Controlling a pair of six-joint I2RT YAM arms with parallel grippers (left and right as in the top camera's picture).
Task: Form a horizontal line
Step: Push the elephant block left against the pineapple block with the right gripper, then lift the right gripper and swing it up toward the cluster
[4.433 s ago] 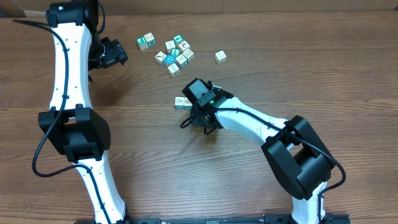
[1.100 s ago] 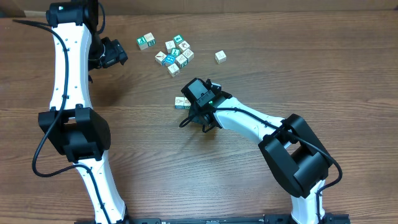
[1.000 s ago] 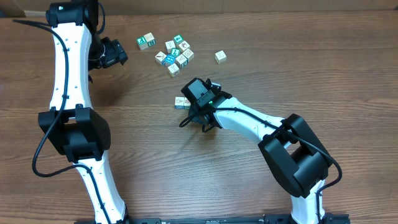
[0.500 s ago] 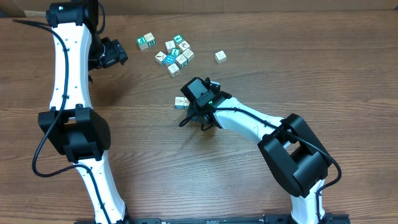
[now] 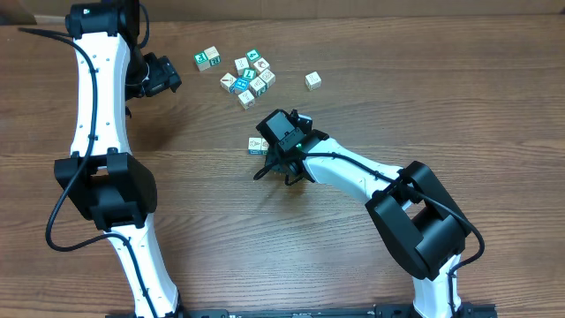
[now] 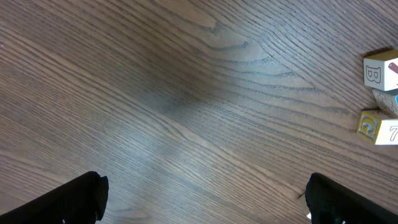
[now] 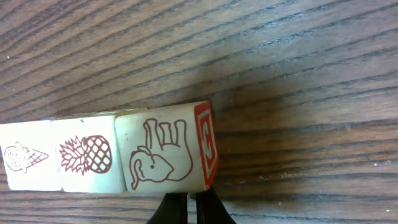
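Found horizontal line (image 7: 106, 154) of 3 cubes on table (image 5: 353, 53) near loose bunch (image 5: 250, 78), w/ R gripper (image 7: 189, 204) jaws pressed together at elephant cube (image 7: 163, 154) edge & L gripper (image 6: 205, 190) jaws spread wide, well apart.

A brown wood-grain table (image 5: 371, 53) fills the overhead view, with a pale tan strip (image 5: 353, 7) along its far edge. On the far part of the table lies an irregular bunch of small cream-and-teal picture cubes (image 5: 250, 75), packed close and turned at different angles. Two cream-and-teal cubes sit just beside the bunch on its left, and a lone cream cube (image 5: 312, 80) rests well apart on the right. In the left wrist view, a cream cube with a brown letter B (image 6: 379, 71) and a yellow-sided cube showing a 7 (image 6: 376, 126) lie near each other at the right edge.
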